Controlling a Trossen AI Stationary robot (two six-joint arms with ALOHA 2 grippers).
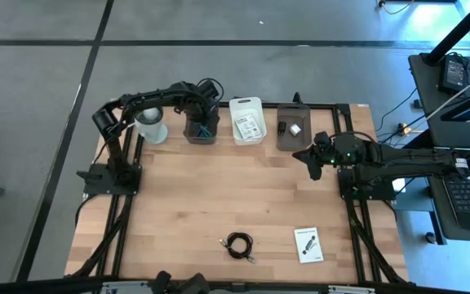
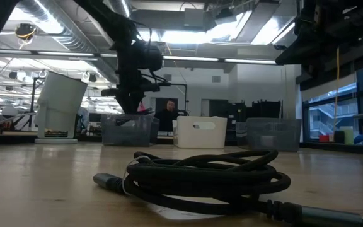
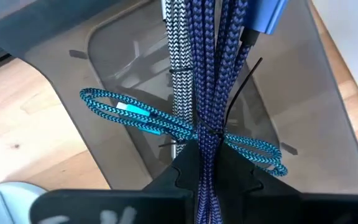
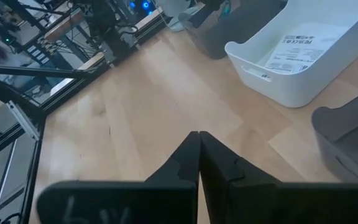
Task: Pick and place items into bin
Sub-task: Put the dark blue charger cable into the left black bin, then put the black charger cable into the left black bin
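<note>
The left gripper (image 3: 207,163), clenched on braided cables (image 3: 211,74), should lower into the grey bin (image 3: 303,87) before releasing; right gripper (image 4: 199,155) waits clenched, empty.

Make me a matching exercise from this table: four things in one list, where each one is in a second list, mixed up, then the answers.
Things:
1. blue braided cable
2. coiled black cable
3. printed card
4. right gripper

Places:
A. inside the white bin
B. shut, over bare table, holding nothing
C. on the table's near edge, beside another card
D. clamped in the left gripper over the grey bin

Pairs: 1-D, 2-C, 3-A, 4-B
</note>
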